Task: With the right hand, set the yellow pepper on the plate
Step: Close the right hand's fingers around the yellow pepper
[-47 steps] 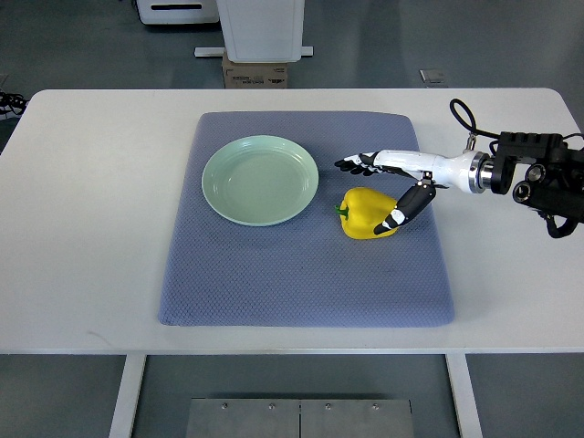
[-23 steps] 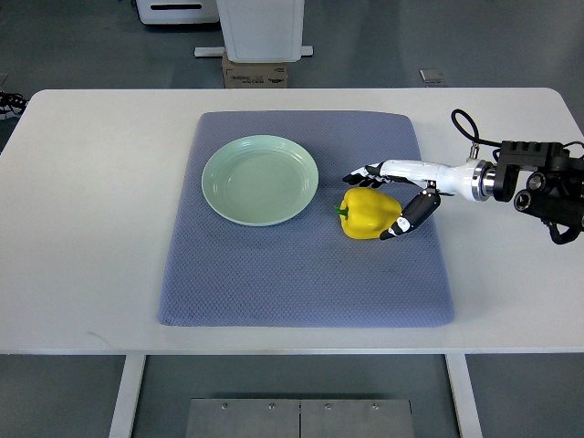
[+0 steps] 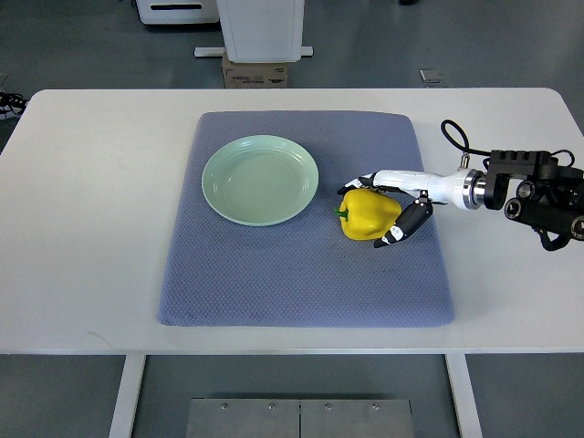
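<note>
My right hand (image 3: pixel 388 205) has dropped lower, fingers now cupping the yellow pepper (image 3: pixel 367 214) just right of the plate (image 3: pixel 260 180); lift next.

Robot lab, white test table (image 3: pixel 91 210), grey floor (image 3: pixel 82 46)

A blue-grey mat (image 3: pixel 301 274) covered the middle of a white table (image 3: pixel 91 228). At 12 o'clock beyond the table stood a cardboard box (image 3: pixel 255 73) under a white unit (image 3: pixel 260 27).
</note>
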